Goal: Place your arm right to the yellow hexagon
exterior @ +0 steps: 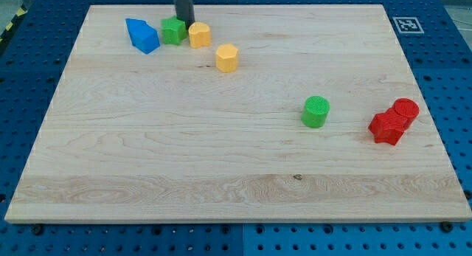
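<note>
The yellow hexagon (226, 57) lies in the upper left part of the wooden board (221, 153). A second yellow block (199, 35), of a rounder shape, lies up and to the left of it. A green block (173, 30) sits just left of that one. My tip (184, 23) comes down from the view's top edge and stands just behind the gap between the green block and the rounder yellow block. The tip is up and to the left of the yellow hexagon, well apart from it.
A blue angular block (141, 35) lies left of the green block. A green cylinder (316, 111) stands right of the middle. A red cylinder (405, 110) and a red block (387, 127) touch each other near the right edge.
</note>
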Robot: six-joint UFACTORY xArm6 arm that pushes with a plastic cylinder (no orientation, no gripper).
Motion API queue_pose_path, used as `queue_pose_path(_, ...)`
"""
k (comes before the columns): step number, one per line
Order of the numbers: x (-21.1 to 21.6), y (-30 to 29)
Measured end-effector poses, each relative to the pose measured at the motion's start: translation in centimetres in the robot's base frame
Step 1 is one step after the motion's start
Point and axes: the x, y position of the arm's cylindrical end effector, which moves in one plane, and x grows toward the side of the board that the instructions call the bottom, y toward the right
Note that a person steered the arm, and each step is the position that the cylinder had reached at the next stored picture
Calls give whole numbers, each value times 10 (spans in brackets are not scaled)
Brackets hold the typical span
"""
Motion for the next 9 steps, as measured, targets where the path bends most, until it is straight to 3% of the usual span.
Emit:
queue_pose_path(3,-6,-29)
queue_pose_path(6,-7,78)
queue_pose_path(9,89,195)
